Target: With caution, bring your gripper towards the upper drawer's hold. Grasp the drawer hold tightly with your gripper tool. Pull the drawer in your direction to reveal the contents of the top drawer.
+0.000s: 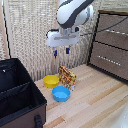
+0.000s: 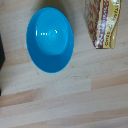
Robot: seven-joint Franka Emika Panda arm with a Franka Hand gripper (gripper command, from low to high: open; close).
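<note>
**A:** What will the drawer hold (image 1: 121,33) feel like?

**B:** Hard, thin and smooth, I think. It may slip, so take it in the middle and squeeze tight. The upper drawer (image 1: 113,30) may pull heavy.

**A:** What does it look like?

**B:** You see a short silver bar on dark brown wood, at the exterior view's right, up high.

**A:** And your pincer (image 1: 61,51)?

**B:** It hangs well apart from it, over the counter (image 1: 95,97), fully open, holding nothing. A blue bowl (image 2: 49,39) sits below.

The gripper (image 1: 61,51) is hanging above the bowl (image 1: 61,93) and the packet (image 1: 67,77). The upper drawer (image 1: 113,30) is sitting well apart toward the exterior view's right.
</note>
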